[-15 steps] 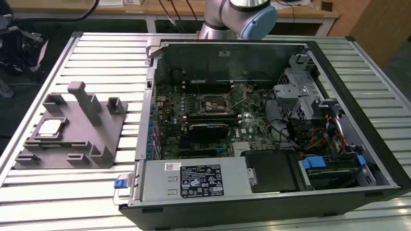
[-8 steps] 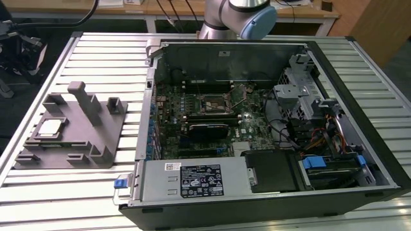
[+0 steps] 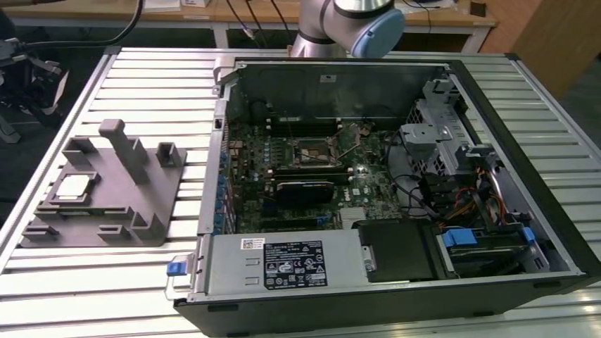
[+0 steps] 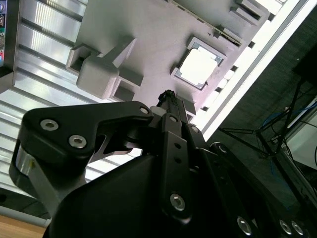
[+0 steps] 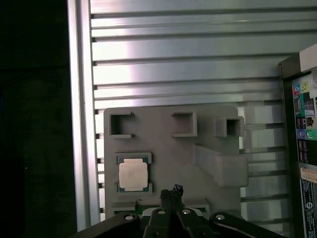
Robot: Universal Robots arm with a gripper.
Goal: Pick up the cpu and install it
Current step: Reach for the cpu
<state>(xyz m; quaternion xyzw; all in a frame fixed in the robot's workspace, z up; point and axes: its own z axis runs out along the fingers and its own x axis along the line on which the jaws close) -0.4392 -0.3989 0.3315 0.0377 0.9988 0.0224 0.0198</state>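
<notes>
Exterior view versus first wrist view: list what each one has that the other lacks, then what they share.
Exterior view: the inside of the open case, with the motherboard socket, and the arm's joint beyond the case. First wrist view: the claw, shut and empty, near the cpu without touching it. Both: the cpu seated in its pocket on the grey fixture, on the slatted table.
</notes>
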